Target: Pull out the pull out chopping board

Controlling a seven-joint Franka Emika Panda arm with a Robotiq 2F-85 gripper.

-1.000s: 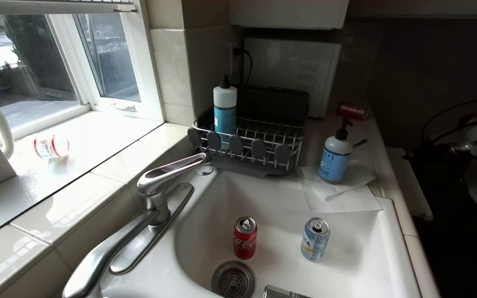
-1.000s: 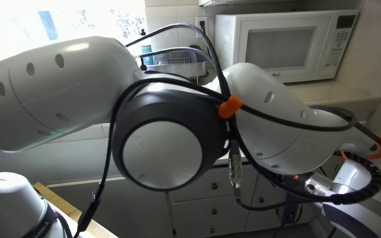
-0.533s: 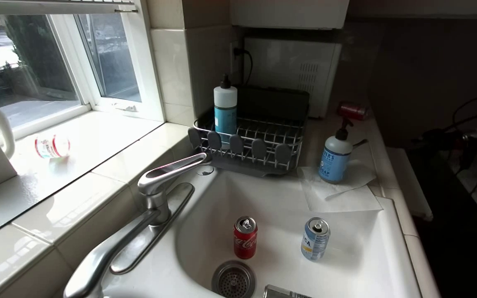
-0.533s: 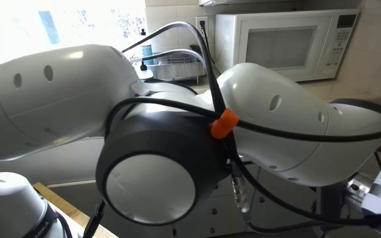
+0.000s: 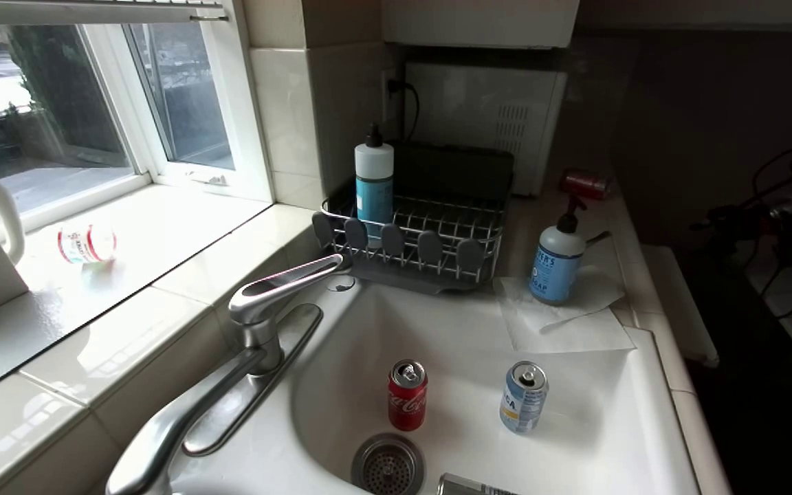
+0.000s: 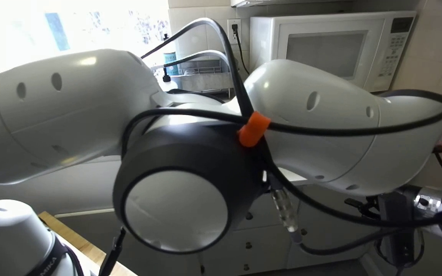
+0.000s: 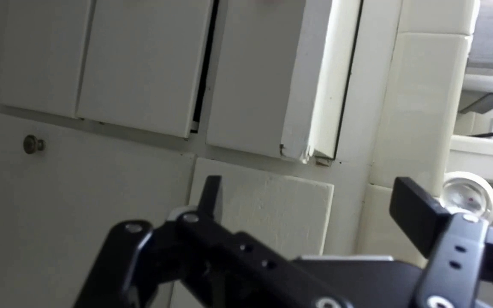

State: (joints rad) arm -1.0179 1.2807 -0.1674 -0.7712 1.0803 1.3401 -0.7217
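Observation:
The pull out chopping board appears to be the white slab [image 5: 679, 302] jutting out below the counter's edge in an exterior view. In the wrist view its worn front edge [image 7: 306, 85] stands proud of the white cabinet face. My gripper [image 7: 308, 188] is open, its fingers [image 7: 417, 218] spread wide with nothing between them. It hangs apart from the board, over a lower cabinet door [image 7: 268, 205]. In an exterior view the dark gripper [image 5: 705, 221] is off to the right of the slab, dim and small. The arm hides the board in the remaining exterior view.
A tiled counter edge [image 7: 422, 107] runs beside the cabinet. On the counter stand a soap bottle [image 5: 555, 265], a dish rack [image 5: 423, 234] and a microwave [image 6: 328, 50]. Cans [image 5: 408, 399] stand in the sink. A round knob [image 7: 32, 144] sticks out of a door.
My gripper has drawn back from the slab, rightward in an exterior view, and the arm's elbow has shifted, then risen slightly. The slab looks unmoved.

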